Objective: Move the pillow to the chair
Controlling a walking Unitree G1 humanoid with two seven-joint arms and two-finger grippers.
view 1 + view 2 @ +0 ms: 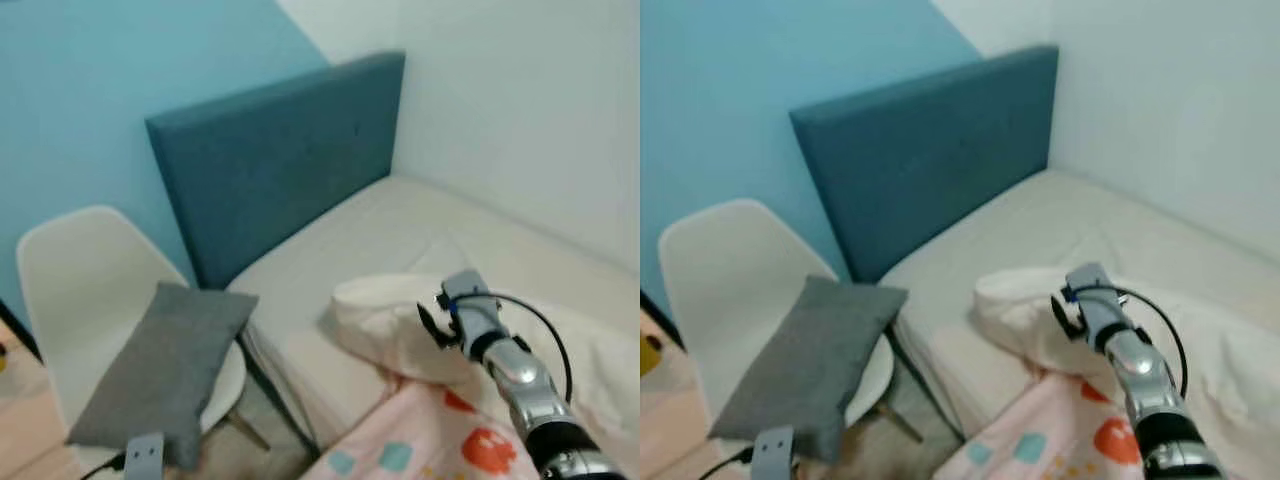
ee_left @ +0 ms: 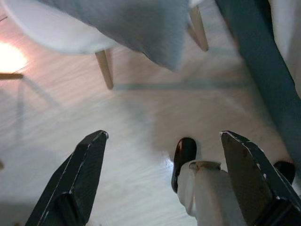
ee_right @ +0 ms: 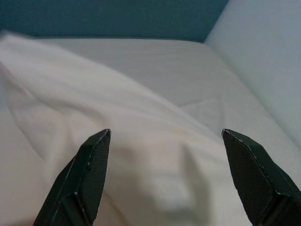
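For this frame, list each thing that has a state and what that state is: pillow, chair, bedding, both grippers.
Grey pillow: lying on the chair seat, one end overhanging the front edge, not held.
White chair: upright beside the bed, seat occupied by the pillow.
Cream duvet: rumpled on the mattress.
Patterned blanket: bunched at the bed's near edge.
Left gripper: jaws open, empty, over the floor.
Right gripper: jaws open, empty, above the duvet.

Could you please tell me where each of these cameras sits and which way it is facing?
Left eye and right eye: on the head, looking down at the grey pillow on the white chair and the bed; right gripper over the cream duvet.
Left wrist: faces the floor; open left gripper; shares pillow and chair.
Right wrist: faces the duvet and bed, shared with the head.
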